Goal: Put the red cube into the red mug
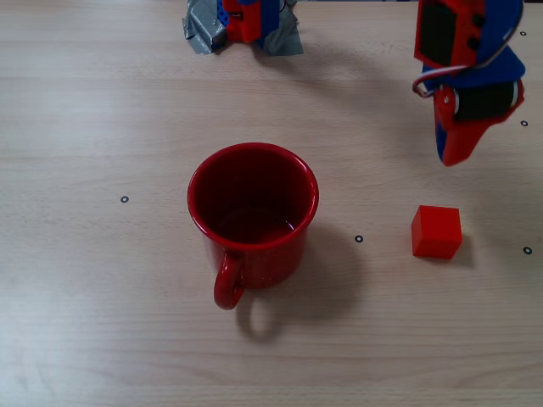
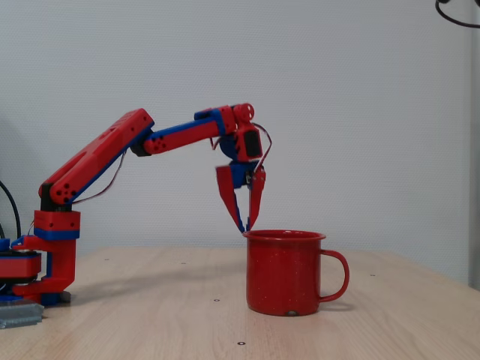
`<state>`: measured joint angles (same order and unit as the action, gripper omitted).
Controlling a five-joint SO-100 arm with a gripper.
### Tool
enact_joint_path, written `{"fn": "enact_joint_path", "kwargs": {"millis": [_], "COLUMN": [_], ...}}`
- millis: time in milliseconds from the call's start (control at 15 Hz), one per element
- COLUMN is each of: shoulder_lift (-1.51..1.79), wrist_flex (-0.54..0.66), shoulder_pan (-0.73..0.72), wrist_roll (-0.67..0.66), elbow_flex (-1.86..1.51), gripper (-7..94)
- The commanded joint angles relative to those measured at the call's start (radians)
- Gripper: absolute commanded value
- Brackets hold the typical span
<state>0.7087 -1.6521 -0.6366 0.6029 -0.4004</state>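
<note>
Red and blue robot arm poised above a wooden table with a red mug and a red cube

In a fixed view from above, the red cube (image 1: 437, 231) lies on the table (image 1: 102, 322), to the right of the red mug (image 1: 253, 216) and apart from it. The gripper (image 2: 246, 225) hangs above the cube, empty, its pointed fingers a narrow gap apart with tips nearly meeting. The mug stands upright

Glossy red mug (image 1: 253, 216) with faint pale speckles (image 2: 285, 271), bright plain red cube (image 1: 437, 231), red-and-blue arm (image 2: 112, 154) with red-and-blue pincer (image 2: 246, 217), pale wood-grain worktop (image 1: 102, 280) dotted with small black ring marks, grey tape (image 1: 202, 32) at the arm's base, off-white wall (image 2: 360, 112)
</note>
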Motion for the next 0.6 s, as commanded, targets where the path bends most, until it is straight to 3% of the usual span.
{"fn": "enact_joint_path", "kwargs": {"millis": [0,400,533], "shoulder_lift": [0.067,0.043,0.037], "wrist_flex": [0.054,0.143,0.14], "shoulder_pan": [0.015,0.023,0.025], "wrist_roll": [0.018,-0.015,-0.025], "elbow_flex": [-0.009,-0.034,-0.035], "gripper": [0,2,18]}}
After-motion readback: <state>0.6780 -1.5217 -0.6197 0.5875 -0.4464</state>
